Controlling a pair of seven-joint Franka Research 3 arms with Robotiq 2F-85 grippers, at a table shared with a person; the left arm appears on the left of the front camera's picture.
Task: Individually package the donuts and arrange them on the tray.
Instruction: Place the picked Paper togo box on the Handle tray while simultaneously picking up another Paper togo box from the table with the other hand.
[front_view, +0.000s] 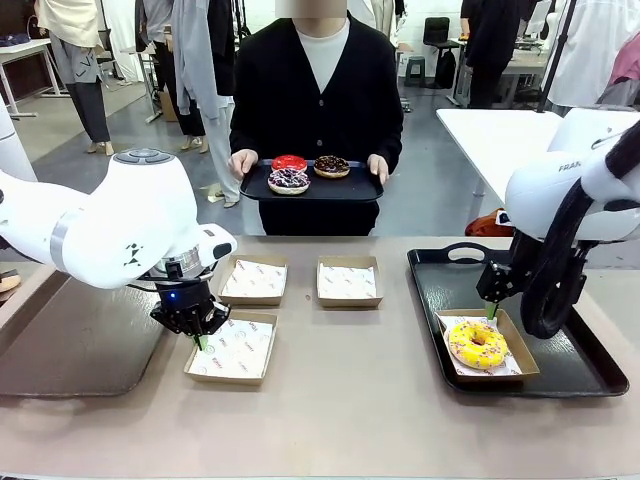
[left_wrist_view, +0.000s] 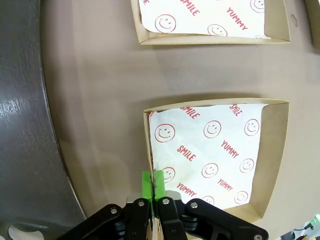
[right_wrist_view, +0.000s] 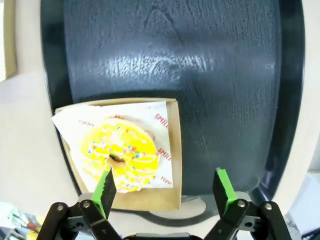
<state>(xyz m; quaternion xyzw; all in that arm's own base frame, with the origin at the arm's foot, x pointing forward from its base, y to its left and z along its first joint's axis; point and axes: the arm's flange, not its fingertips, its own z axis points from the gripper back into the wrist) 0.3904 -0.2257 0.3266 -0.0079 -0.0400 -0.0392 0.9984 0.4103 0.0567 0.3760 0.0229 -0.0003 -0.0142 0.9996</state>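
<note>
The left gripper (front_view: 200, 341) is low over the tabletop (front_view: 350, 410) at the near left. Its pads are pressed together on the left wall of the near-left box (front_view: 232, 350). In the left wrist view, the left gripper (left_wrist_view: 152, 183) pinches that thin card wall near its corner, and the near-left box (left_wrist_view: 270, 150) holds only smiley-print paper. Two more paper-lined boxes sit just beyond it, the far-left box (front_view: 254, 279) and the middle box (front_view: 348, 281). A grey tray (front_view: 70, 340) lies at the left edge.

The right gripper (front_view: 492, 311) hangs over the black tray (front_view: 570, 350) at the right, by the far rim of the donut's box (front_view: 522, 358). That box holds the yellow donut (front_view: 478, 344) on paper. In the right wrist view, the right gripper (right_wrist_view: 164, 186) is spread wide and holds nothing. One pad is above the edge of the yellow donut (right_wrist_view: 122, 155) and the other is over the bare black tray (right_wrist_view: 200, 75). The pad does not touch the donut.

At the far side, a person (front_view: 315, 90) holds a small tray (front_view: 355, 188) with both hands. It carries the red donut (front_view: 289, 162), the chocolate donut (front_view: 331, 166) and the purple donut (front_view: 288, 180).
</note>
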